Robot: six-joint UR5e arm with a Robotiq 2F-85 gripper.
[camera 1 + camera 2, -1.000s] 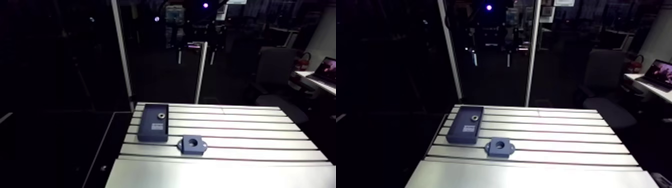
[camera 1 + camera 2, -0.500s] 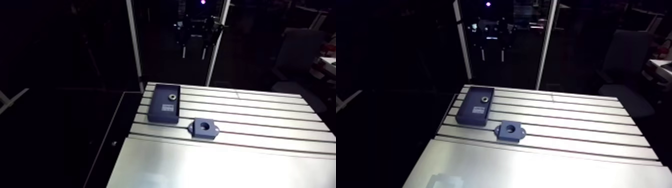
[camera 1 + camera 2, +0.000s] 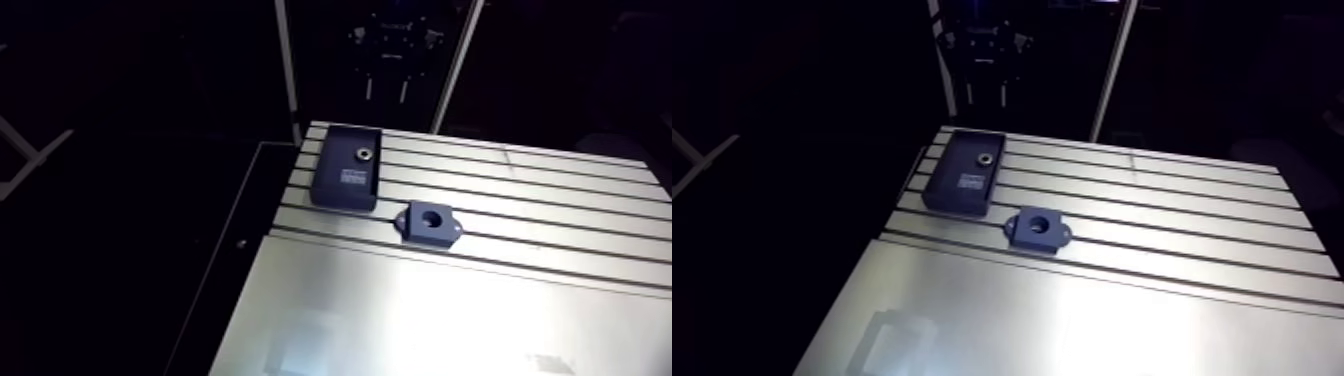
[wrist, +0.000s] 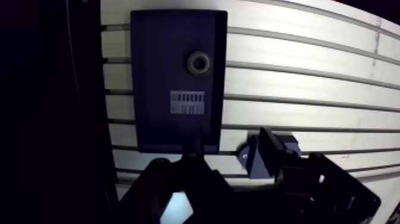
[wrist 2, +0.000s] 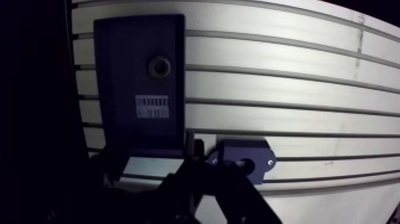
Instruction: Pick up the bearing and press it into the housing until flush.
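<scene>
Bearing (image 4: 199,62) is seen as a small ring lying flat on the floor of a dark rectangular tray (image 3: 332,150), in the half of the tray farther from the gripper (image 4: 256,162); it is not held by anything. A pale striped label (image 4: 187,102) is carried on the tray floor between the bearing and the tray's near end. The tray is set lengthwise across the slots, at the edge of the slotted aluminium worktop (image 3: 560,200), close to a far corner in the arm view. Housing (image 3: 1037,229), a dark block with two mounting ears and its bore facing up, is placed on the worktop just beside the tray's near corner, with a small gap between them. In the wrist view the fingers (image 4: 324,184) are seen spread apart with nothing gripped; the tray lies ahead of them and the housing is partly covered by them. The gripper is caught at the top of the arm view.
</scene>
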